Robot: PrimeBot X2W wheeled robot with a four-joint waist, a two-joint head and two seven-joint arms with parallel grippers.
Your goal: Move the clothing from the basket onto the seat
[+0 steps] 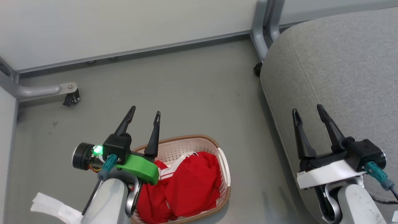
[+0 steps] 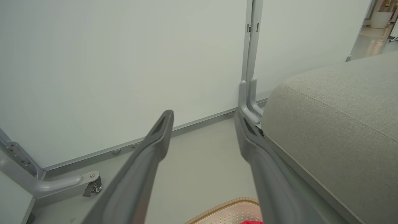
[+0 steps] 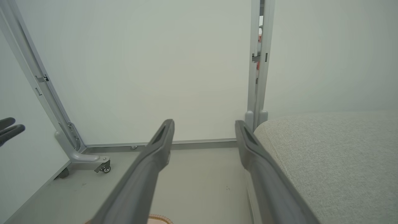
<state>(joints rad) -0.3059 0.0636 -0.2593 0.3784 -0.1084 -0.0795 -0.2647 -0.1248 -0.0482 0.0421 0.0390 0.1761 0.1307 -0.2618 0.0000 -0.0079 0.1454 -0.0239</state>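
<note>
Red clothing [image 1: 186,183] with white stripes lies bunched in the cream basket [image 1: 224,169], which stands on the grey floor at the bottom centre of the head view. My left gripper [image 1: 145,111] hangs open above the basket's far left rim, nothing between its fingers. My right gripper [image 1: 307,109] is open and empty over the left edge of the grey seat [image 1: 342,71]. In the left wrist view the basket's brown rim [image 2: 224,207] and a red scrap [image 2: 252,222] peek in at the bottom, my gripper [image 2: 205,115] open, the seat [image 2: 335,124] on the right. The right wrist view has my gripper [image 3: 203,124] open beside the seat [image 3: 335,155].
White partition panels [image 1: 124,25] close off the far side, with grey metal feet on castors [image 1: 71,99] at the left and a post [image 1: 264,28] by the seat. Bare grey floor [image 1: 186,93] lies between basket and wall. A white strap [image 1: 53,207] hangs at lower left.
</note>
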